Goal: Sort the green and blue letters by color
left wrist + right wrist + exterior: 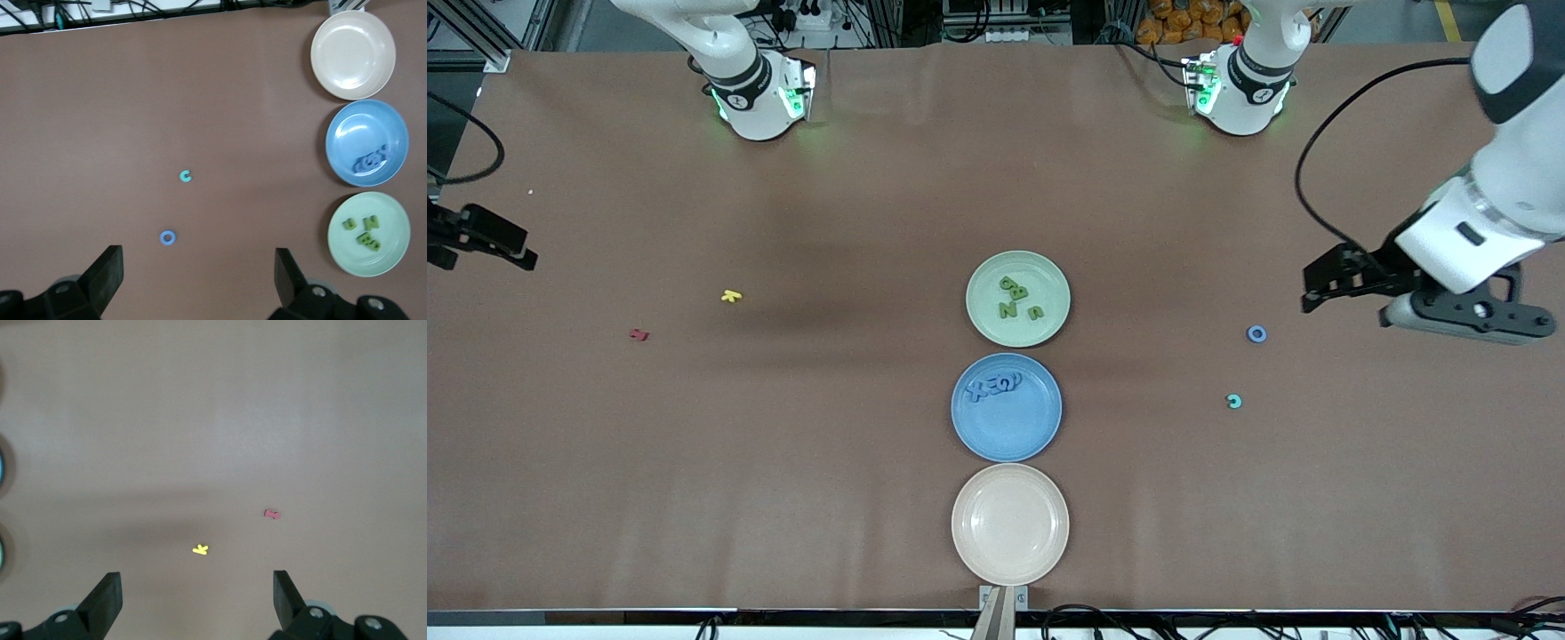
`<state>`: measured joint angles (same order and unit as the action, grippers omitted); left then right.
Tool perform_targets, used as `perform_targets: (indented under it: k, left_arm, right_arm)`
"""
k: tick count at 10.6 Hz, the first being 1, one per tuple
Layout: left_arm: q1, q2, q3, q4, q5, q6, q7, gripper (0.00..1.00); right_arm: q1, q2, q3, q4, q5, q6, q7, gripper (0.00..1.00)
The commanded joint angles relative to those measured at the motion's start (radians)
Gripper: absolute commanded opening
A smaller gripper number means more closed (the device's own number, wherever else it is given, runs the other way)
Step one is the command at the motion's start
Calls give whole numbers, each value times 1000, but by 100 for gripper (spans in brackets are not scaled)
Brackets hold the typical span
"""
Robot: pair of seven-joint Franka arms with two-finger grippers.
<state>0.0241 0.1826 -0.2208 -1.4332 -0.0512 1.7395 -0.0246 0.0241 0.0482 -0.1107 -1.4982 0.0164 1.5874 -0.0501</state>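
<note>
Brown cloth is covering the table (854, 462), and three plates are lining up down its middle in the front view. The green plate (1044, 272) is sitting at twelve o'clock of the blue plate (1007, 431), with the cream plate (1009, 533) at six o'clock, bare. The green letters (1016, 297) are lying in the green plate and the blue letters (996, 388) are bunching against the twelve o'clock rim of the blue plate, so most of the sorting is looking done.

A blue ring letter (1256, 333) is lying loose at about two o'clock of the blue plate, well apart from it, with a teal letter (1233, 401) just at its seven o'clock. The left gripper (1309, 289) is moving over the table at the ring's two to three o'clock, its claw spread wide and holding nothing; in the left wrist view the ring (168, 237) is showing just ahead of the fingers (107, 268).

The right gripper (516, 253) is waiting over its own end of the table, claw likewise wide and empty. The yellow letter (732, 296) and the red letter (639, 335) near it are not for sorting.

Blue on blue is making the letters in that plate hard to read. Whether the teal piece is counting as blue or green is unclear. The right arm is being cut off by the frame edge.
</note>
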Motion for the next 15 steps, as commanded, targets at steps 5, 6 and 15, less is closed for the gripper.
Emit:
perform_targets:
  k: [5,6,15]
  left_arm:
    - [-59,-94,163,-39,106,-124,175,100]
    - [-61,-97,166,-42,108,-136,161,100]
    - [-193,-123,271,-29,71,-204,-92,100]
  right_arm:
    - [22,-53,12,-13,-6,-6,82,100]
    - [23,-51,17,-14,-6,14,82,100]
    - [22,-39,17,-14,-13,3,79,100]
